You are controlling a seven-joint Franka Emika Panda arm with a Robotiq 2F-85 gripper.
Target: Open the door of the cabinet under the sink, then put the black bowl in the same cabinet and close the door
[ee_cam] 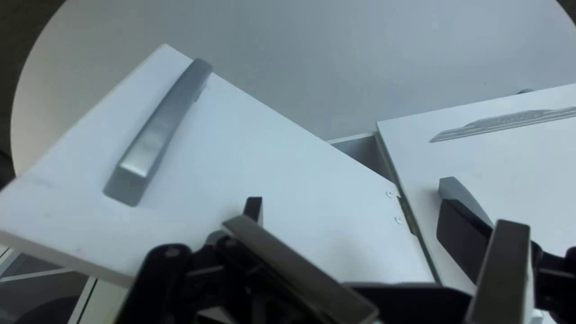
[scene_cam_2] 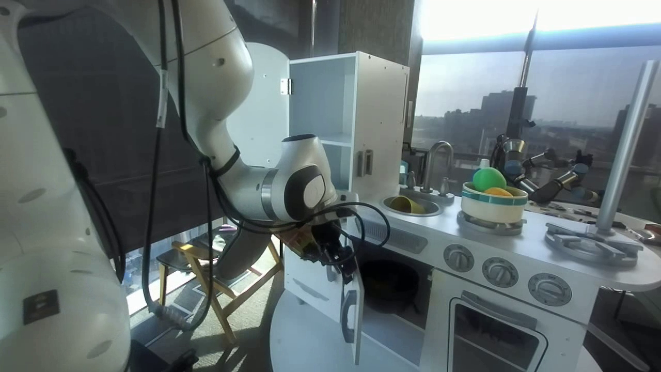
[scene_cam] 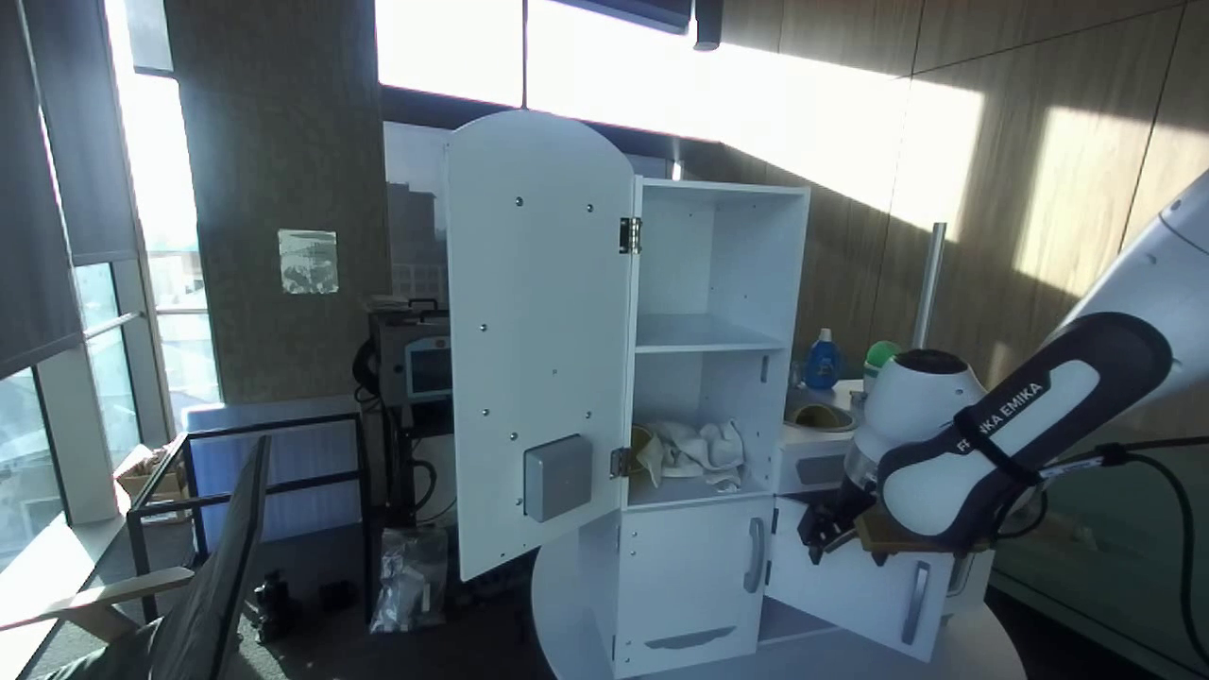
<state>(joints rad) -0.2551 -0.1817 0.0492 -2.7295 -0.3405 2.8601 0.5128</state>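
The small white door [scene_cam: 850,590] stands ajar, its grey handle facing outward; it also shows in the wrist view [ee_cam: 270,166] and edge-on in an exterior view [scene_cam_2: 357,320]. Behind it the low cabinet [scene_cam_2: 395,338] is open and dark inside. A dark rounded shape [scene_cam_2: 390,289] shows inside; I cannot tell whether it is the black bowl or the sink's underside. My gripper [ee_cam: 353,211] is open and empty. Its fingers are wide apart, one over the door's outer face, the other by the neighbouring door's handle. It also shows in both exterior views [scene_cam: 831,548] [scene_cam_2: 345,268].
A neighbouring white door [scene_cam: 689,586] is shut on the hinge side. The tall arch-topped door [scene_cam: 543,331] hangs open. A sink [scene_cam_2: 439,209] with a yellow cup, a pot [scene_cam_2: 490,207] and an oven [scene_cam_2: 496,336] are alongside. A white round table [ee_cam: 315,58] carries the kitchen.
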